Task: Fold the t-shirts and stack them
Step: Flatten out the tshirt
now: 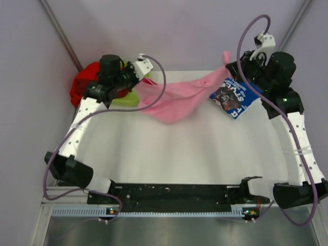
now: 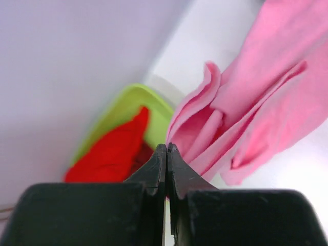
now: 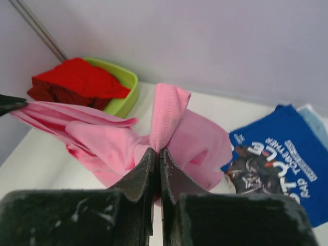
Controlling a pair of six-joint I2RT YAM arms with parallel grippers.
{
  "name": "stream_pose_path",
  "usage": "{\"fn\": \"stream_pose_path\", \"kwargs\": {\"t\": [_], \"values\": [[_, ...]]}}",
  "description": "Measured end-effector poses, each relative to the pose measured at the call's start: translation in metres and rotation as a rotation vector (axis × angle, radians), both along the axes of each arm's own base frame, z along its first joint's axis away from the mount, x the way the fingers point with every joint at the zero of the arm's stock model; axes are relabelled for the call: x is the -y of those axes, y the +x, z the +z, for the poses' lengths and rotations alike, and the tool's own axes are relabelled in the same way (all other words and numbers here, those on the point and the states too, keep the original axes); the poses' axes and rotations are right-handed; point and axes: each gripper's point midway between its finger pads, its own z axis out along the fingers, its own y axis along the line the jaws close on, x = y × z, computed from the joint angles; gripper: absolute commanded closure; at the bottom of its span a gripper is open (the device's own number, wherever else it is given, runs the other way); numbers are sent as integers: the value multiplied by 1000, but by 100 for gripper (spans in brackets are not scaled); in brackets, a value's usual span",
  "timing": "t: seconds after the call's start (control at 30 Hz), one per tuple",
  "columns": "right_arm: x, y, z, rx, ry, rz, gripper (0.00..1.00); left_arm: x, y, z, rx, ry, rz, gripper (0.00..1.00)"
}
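Over the far half of the white surface [image 1: 179,154], seen from above: pink t-shirt [image 1: 177,100] strung between the left tool [image 1: 146,76] and the right tool [image 1: 228,63], sagging in the middle. Just beside the right tool, blue t-shirt [image 1: 233,97] lying on the surface. At the far left corner, red t-shirt [image 1: 84,82] heaped on the lime-green tray [image 1: 128,100].

At the left wrist: fingers pressed tight together, apparently clenched on a thin edge of the pink cloth, though hard to make out the pinch itself. Pink folds just right of the tips; red t-shirt in the tray beyond, to the left.

At the right wrist: clenched on a bunched fold of the pink t-shirt, standing up between the tips. Blue t-shirt with white lettering to the right, red t-shirt in the tray at far left.
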Motion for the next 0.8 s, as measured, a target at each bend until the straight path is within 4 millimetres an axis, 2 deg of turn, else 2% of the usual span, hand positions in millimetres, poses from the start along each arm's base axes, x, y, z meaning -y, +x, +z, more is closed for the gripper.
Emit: {"fn": "stream_pose_path", "kwargs": {"t": [0.07,0.1,0.17,0.23,0.27,0.3,0.37,0.4,0.43,0.47,0.5,0.53,0.57,0.63,0.67,0.7,0.8], "values": [[2,-5,36,85,-8,4,100,-12,-10,63,137,-48,34,100],[2,-10,47,113,-9,6,100,-20,-20,91,197,-71,51,100],[3,-26,60,159,-11,20,100,-35,-40,123,266,-98,65,100],[2,-43,55,164,-4,43,100,-48,-61,131,288,-97,54,100],[1,-54,45,155,3,63,100,-54,-71,120,270,-78,40,100],[-2,-64,27,125,14,82,100,-60,-81,101,235,-44,22,94],[-9,-81,-20,33,37,121,100,-72,-102,40,109,47,-27,54],[-14,-90,-50,-29,50,137,100,-78,-111,7,37,97,-54,40],[-20,-99,-82,-104,61,158,100,-87,-123,-38,-62,159,-88,32],[-26,-106,-110,-177,69,176,100,-100,-143,-87,-186,224,-112,16],[-32,-117,-144,-265,74,198,100,-113,-169,-138,-343,285,-140,13],[-39,-131,-186,-388,76,217,100,-125,-200,-181,-500,341,-174,12],[-41,-141,-213,-472,71,223,100,-134,-241,-215,-676,387,-231,12],[-39,-166,-270,-663,58,208,100,-136,-273,-224,-785,403,-305,12],[-36,-174,-284,-713,51,195,100,-134,-275,-218,-781,394,-325,12],[-33,-180,-294,-755,46,177,100,-126,-270,-208,-751,355,-336,14],[-29,-179,-296,-761,42,142,100,-96,-222,-167,-569,224,-312,17]]}}
